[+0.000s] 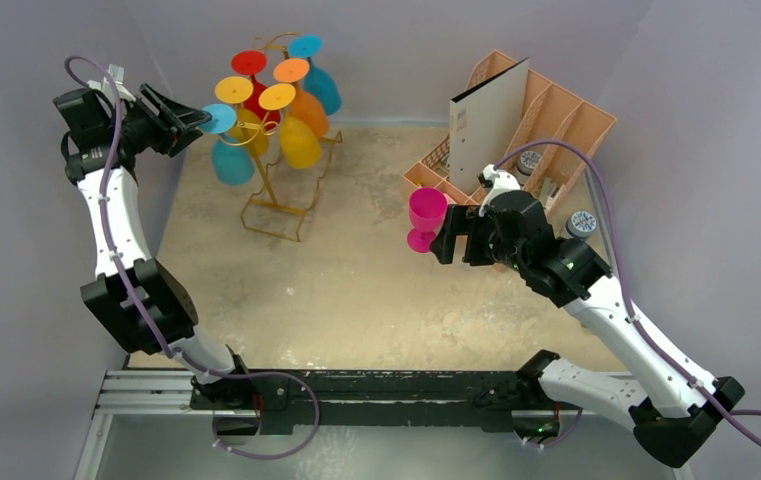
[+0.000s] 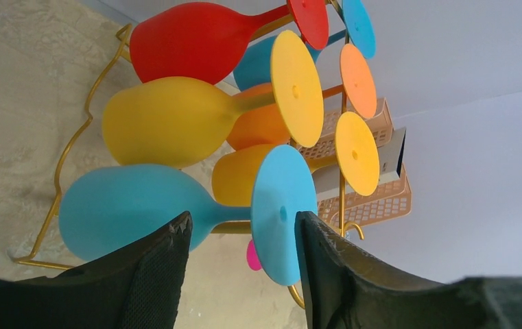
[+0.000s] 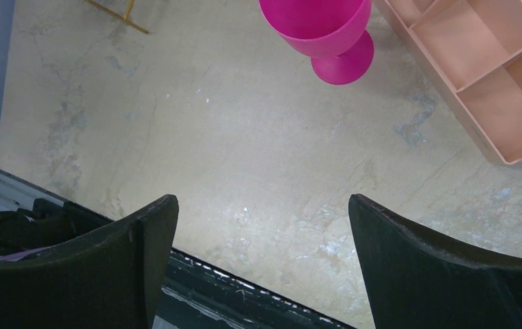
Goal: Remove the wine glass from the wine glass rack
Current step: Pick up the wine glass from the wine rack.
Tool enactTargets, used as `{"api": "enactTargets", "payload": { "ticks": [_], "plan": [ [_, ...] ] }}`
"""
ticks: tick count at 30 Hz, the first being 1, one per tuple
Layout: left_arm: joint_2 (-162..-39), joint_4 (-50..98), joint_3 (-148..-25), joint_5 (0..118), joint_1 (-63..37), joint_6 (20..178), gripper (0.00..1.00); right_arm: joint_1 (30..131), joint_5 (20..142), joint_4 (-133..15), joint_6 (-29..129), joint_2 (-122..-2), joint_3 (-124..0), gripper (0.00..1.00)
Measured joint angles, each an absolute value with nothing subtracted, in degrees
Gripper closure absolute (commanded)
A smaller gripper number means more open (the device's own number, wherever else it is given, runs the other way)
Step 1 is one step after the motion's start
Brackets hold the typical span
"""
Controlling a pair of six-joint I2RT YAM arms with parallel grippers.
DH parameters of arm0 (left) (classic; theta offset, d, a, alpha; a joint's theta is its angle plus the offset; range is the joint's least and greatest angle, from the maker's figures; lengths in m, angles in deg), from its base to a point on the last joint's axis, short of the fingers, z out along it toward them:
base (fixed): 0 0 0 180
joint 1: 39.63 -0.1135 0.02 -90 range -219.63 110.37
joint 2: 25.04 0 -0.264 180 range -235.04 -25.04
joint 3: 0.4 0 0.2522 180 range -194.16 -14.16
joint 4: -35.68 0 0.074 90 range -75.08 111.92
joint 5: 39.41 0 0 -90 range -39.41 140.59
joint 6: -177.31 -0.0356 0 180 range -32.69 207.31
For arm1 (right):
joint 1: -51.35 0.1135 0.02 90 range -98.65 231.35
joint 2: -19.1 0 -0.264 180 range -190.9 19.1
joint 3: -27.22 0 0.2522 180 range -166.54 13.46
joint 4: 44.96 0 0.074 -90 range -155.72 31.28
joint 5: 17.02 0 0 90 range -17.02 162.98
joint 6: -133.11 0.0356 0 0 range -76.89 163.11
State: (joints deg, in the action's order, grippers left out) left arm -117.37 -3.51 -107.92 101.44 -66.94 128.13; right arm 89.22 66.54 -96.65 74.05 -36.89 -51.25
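Rack (image 1: 269, 190), upper left: coloured glasses (image 1: 301, 142) hung inverted. Left gripper (image 2: 244, 274) fingers parted astride blue wine glass (image 2: 127, 209) foot; right gripper (image 3: 261, 267) wide, empty.

Tall gold wire rack (image 1: 274, 200) upright at the far left of the table, rectangular base flat; hung with red, orange, yellow and blue glasses, bowls down; light blue wine glass (image 1: 231, 162) on the leftmost hook, round foot uppermost.

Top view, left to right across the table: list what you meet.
Left gripper → wine glass rack → pink glass → peach organiser.
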Motion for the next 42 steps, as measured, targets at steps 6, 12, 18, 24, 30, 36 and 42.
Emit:
{"api": "enactTargets", "payload": {
  "ticks": [6,12,18,24,30,36,42],
  "plan": [
    [-118.47,-2.11,-107.89,102.62,-66.94,128.67,0.71,89.22,66.52,-96.96,74.18,-36.89,-51.25,0.04],
    [-118.31,-0.58,-107.76,103.62,-66.94,128.94,0.86,89.22,66.54,-97.57,74.25,-36.89,-51.25,0.04],
    [-117.72,-0.08,-107.63,104.08,-66.94,129.77,0.94,89.22,66.54,-98.12,74.53,-36.89,-51.25,0.04],
    [-117.31,-0.91,-107.74,103.89,-66.94,129.81,0.99,89.22,66.54,-98.62,74.68,-36.89,-51.25,0.04],
    [-117.31,-2.11,-108.57,103.73,-66.94,130.1,1.0,89.22,66.54,-98.79,75.01,-36.89,-51.25,0.04],
    [-117.26,1.97,-107.04,104.91,-67.05,135.69,1.0,89.22,66.54,-98.92,75.06,-36.89,-51.25,0.04],
    [-117.26,8.92,-103.33,106.86,-67.67,143.84,1.0,89.22,66.54,-99.19,75.06,-36.89,-51.25,0.04]
  ]
}}
